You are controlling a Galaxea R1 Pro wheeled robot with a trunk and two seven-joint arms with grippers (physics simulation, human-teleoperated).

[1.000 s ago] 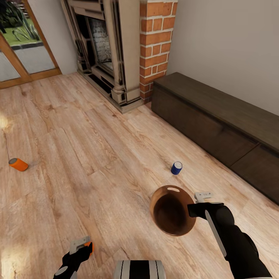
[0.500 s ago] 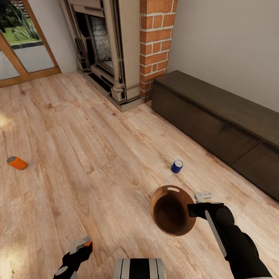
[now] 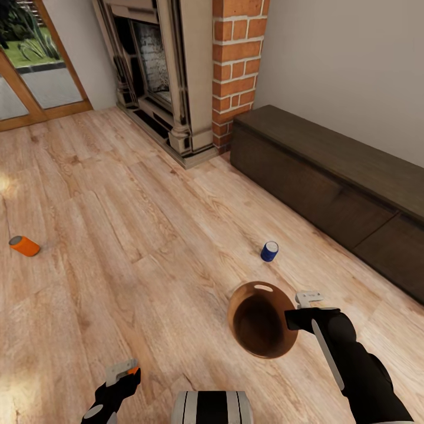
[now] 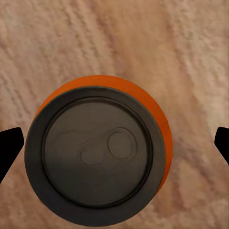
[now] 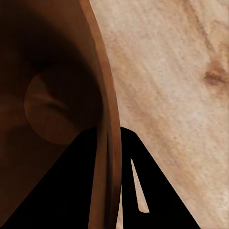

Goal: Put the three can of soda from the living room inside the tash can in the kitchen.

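My left gripper (image 3: pixel 126 373) is low at the left, open around an orange can of soda (image 4: pixel 98 152) whose grey top faces the left wrist camera; a sliver of orange (image 3: pixel 135 371) peeks between the fingers. My right gripper (image 3: pixel 299 310) is shut on the rim of the tash can (image 3: pixel 261 318), a round bin, brown inside; its rim (image 5: pixel 107 114) runs between the dark fingers (image 5: pixel 136 181). A blue can (image 3: pixel 270 251) stands upright on the floor just beyond the bin. Another orange can (image 3: pixel 24 245) stands upright far left.
This is the living room's light plank floor (image 3: pixel 147 235). A red brick fireplace (image 3: pixel 235 65) stands at the back. A long dark wood cabinet (image 3: pixel 330 176) runs along the right wall. A glass door (image 3: pixel 35 70) is at the back left.
The whole picture has shifted slightly, so the camera moved: the standing orange can sits further left and the cabinet a little higher. The right gripper keeps its hold.
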